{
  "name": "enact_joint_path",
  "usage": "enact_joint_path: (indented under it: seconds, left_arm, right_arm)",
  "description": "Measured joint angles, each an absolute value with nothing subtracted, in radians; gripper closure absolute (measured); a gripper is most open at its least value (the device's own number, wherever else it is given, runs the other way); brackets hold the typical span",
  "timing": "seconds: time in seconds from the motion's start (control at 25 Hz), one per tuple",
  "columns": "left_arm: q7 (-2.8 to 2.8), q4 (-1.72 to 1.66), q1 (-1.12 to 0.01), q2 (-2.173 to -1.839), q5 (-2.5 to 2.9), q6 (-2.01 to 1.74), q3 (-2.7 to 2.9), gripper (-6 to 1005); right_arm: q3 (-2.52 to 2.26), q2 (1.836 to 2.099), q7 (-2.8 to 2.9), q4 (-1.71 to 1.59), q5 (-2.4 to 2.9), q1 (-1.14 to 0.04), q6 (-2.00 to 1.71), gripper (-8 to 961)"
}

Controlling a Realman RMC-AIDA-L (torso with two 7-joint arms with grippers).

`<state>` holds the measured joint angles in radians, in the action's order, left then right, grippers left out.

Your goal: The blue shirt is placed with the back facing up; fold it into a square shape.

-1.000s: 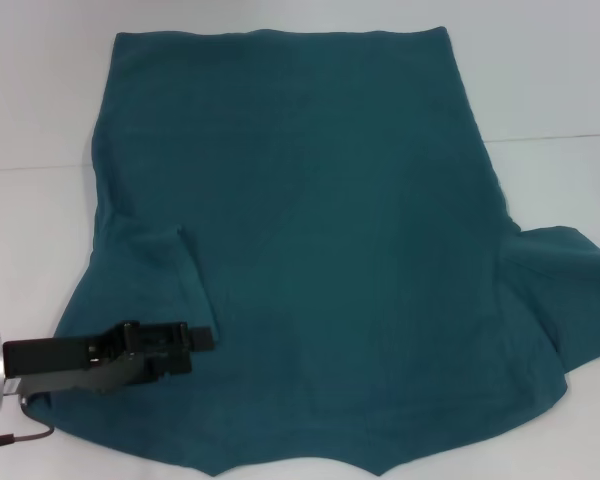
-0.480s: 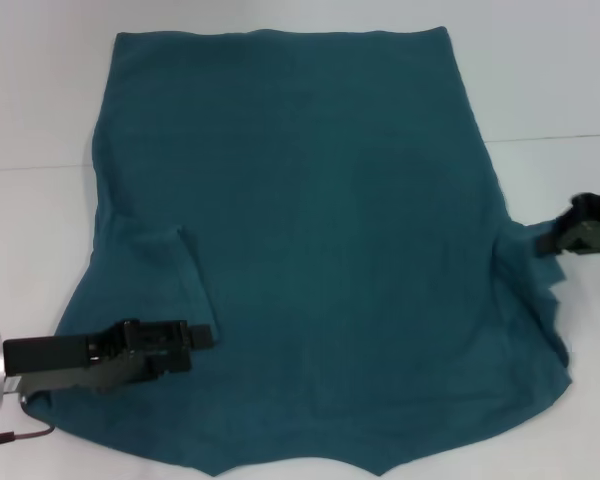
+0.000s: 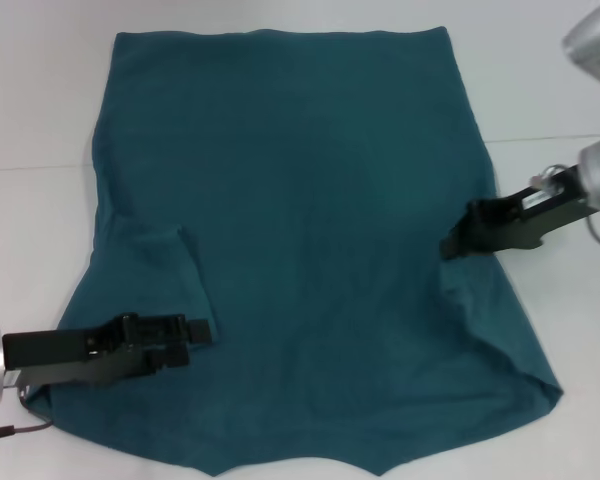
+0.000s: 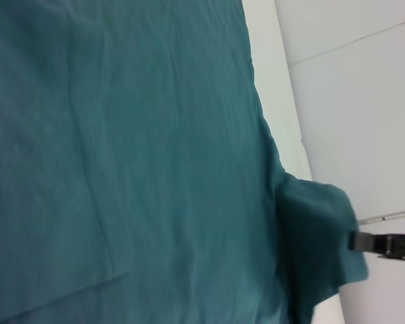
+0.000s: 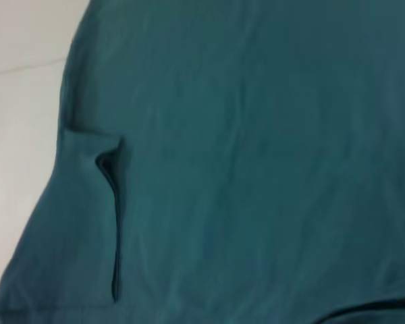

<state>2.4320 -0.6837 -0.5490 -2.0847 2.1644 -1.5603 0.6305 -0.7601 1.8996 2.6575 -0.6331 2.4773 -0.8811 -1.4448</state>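
While the right gripper (image 3: 458,243) pinches the right sleeve and holds it over the body of the blue shirt (image 3: 310,190), that sleeve fold is only half made. At the shirt's opposite side, the left gripper (image 3: 192,334) hovers low over the cloth beside the left sleeve, which already lies turned inward (whether its fingers grip anything I cannot tell). Spread back-up on the white table (image 3: 40,100), the shirt has yet to get its lengthwise folds, so squaring looks some way off.

Blue shirt (image 5: 256,155) with folded-in sleeve (image 5: 88,223)
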Motion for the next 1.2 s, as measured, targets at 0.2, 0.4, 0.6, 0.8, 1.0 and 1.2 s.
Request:
enact_joint_path:
  seconds: [0.2,0.4,0.6,0.8,1.0,1.2]
  left_arm:
    - [2.433,-0.684,-0.548,-2.086,2.164,-1.549,0.630,387]
    - [2.433,-0.684,-0.549,-2.087,2.164,-1.548,0.629,386]
    - [2.433,-0.683,-0.550,-2.088,2.164,-1.541,0.629,386]
    - [2.433,-0.683,-0.549,-2.088,2.164,-1.540,0.629,387]
    - [2.433,-0.681,-0.549,-2.089,2.164,-1.539,0.629,387]
    - [2.433,-0.681,-0.546,-2.089,2.164,-1.538,0.629,387]
  right_arm:
    - [-0.801,1.927,2.668,-0.610,2.476,-0.900,-1.372,927]
    - [-0.810,1.939,2.674,-0.603,2.478,-0.905,-1.327,926]
    - [-0.851,1.943,2.669,-0.582,2.480,-0.906,-1.296,925]
    - [-0.942,1.943,2.660,-0.593,2.481,-0.912,-1.265,924]
    - [-1.001,1.938,2.633,-0.600,2.480,-0.935,-1.248,875]
    - [-1.046,1.948,2.602,-0.633,2.481,-0.944,-1.246,754]
